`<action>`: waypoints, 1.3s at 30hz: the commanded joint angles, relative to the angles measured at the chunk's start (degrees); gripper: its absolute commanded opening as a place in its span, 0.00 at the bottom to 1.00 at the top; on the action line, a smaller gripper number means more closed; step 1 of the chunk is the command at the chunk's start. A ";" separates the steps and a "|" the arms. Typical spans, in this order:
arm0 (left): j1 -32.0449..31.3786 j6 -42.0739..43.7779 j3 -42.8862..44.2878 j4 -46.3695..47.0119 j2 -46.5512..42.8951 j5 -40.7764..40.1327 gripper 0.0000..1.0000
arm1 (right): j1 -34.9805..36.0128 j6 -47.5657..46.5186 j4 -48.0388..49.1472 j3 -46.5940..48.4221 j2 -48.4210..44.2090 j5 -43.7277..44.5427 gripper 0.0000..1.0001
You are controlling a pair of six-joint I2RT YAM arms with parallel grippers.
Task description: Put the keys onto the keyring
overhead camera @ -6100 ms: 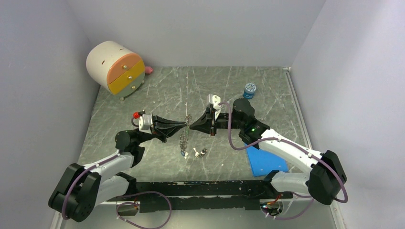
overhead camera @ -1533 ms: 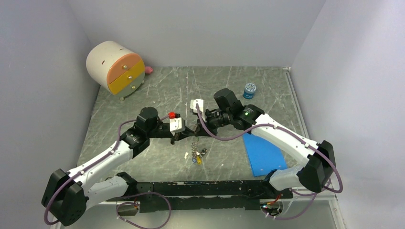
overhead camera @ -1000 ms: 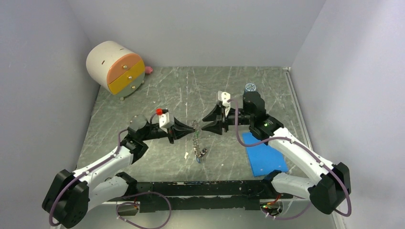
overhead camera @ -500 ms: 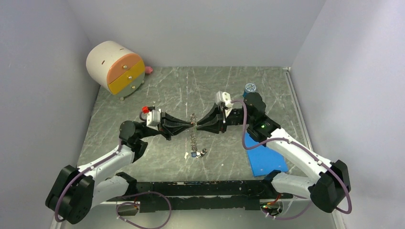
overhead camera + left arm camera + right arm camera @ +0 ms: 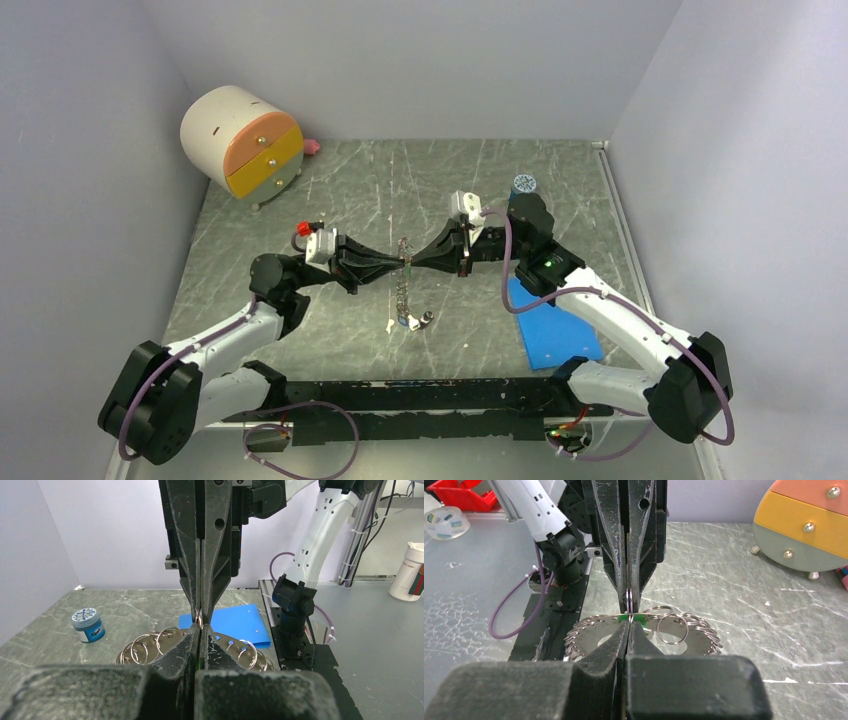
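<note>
The keyring (image 5: pixel 400 292) hangs edge-on above the table's middle. In the wrist views it is a flat silvery hoop (image 5: pixel 150 647) (image 5: pixel 596 640) with many small rings round its edge. My left gripper (image 5: pixel 400 263) (image 5: pixel 200 628) is shut on a small ring at its top edge. My right gripper (image 5: pixel 412 263) (image 5: pixel 628 623) faces it tip to tip, shut on the same spot, where a green key (image 5: pixel 638 617) head shows. More keys (image 5: pixel 407 322), one blue-headed, sit at the hoop's lower end; I cannot tell whether they hang or lie on the table.
A round drawer chest (image 5: pixel 240 140) (image 5: pixel 809 525) stands at the back left with a pink object (image 5: pixel 312 147) beside it. A small blue jar (image 5: pixel 523 187) (image 5: pixel 87 624) sits behind the right arm. A blue pad (image 5: pixel 555 330) (image 5: pixel 235 622) lies near the right base. A white scrap (image 5: pixel 388 326) lies by the keys.
My right gripper has moved left to meet the left gripper's tips and gone from open to shut on the keyring's top. The left gripper has kept its hold.
</note>
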 commanded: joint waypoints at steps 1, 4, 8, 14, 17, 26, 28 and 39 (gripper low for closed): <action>0.25 -1.48 0.60 8.33 -1.43 -2.35 0.03 | 0.32 -3.33 -2.18 -0.20 -0.21 -0.25 0.00; 0.38 -2.80 0.13 11.07 -0.87 -3.78 0.02 | 1.02 -4.20 -1.83 -0.73 -0.18 0.54 0.00; 0.66 -4.53 -0.06 14.26 -0.06 -5.04 0.03 | 2.62 -6.99 -4.00 -0.35 0.70 2.74 0.00; 0.70 -4.91 -0.49 14.67 0.25 -5.81 0.03 | 5.41 -9.21 -4.78 -0.63 0.96 9.87 0.00; 0.77 -3.07 -0.72 11.03 -0.32 -5.55 0.03 | 5.58 -7.49 -2.01 -2.16 -0.17 13.70 0.00; 0.70 3.82 -1.01 -1.70 -4.16 -4.92 0.03 | 5.67 -4.79 2.03 -5.74 -4.04 18.02 0.41; 0.70 5.84 -1.18 -5.03 -5.26 -5.35 0.03 | 5.63 -4.62 1.48 -5.86 -4.37 18.53 0.48; 0.74 15.60 -0.88 -24.22 -9.87 -11.53 0.02 | 2.70 1.07 4.89 -8.19 -3.34 22.27 0.74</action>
